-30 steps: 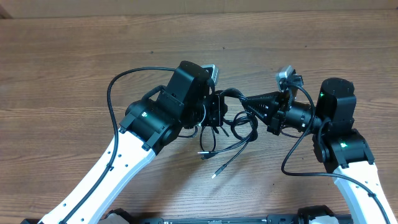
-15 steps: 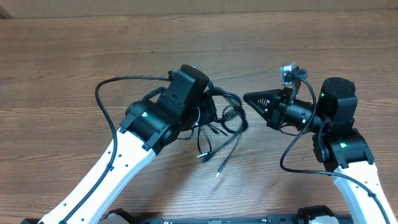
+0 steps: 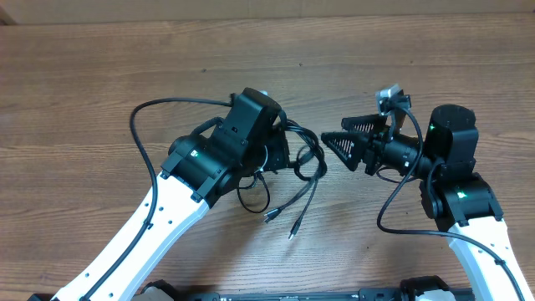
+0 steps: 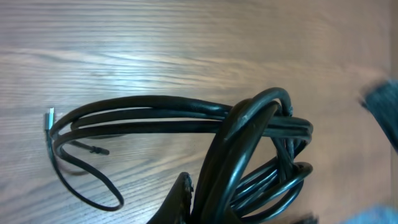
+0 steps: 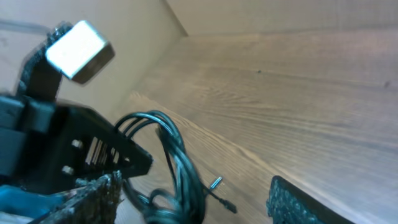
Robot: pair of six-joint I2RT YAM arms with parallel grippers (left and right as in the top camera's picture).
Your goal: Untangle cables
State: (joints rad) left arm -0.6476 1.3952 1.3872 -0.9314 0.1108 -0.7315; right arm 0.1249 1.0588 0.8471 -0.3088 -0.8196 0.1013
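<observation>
Over table (image 4: 186, 37), left tool (image 4: 200, 204) clamps cables (image 4: 186, 115).

My left arm (image 3: 167, 219) comes in from the lower left of the cables (image 3: 311, 160), elbow bent. Its wrist is tipped down over them. My left gripper (image 3: 282, 150) is clamped on the cables, and one dark finger (image 4: 180, 202) shows beside the strands. My right arm (image 3: 468, 209) stands to the right of the cables, folded at the elbow, its wrist level and pointing left at them. My right gripper (image 3: 336, 130) is spread wide just right of the cables and holds nothing.
</observation>
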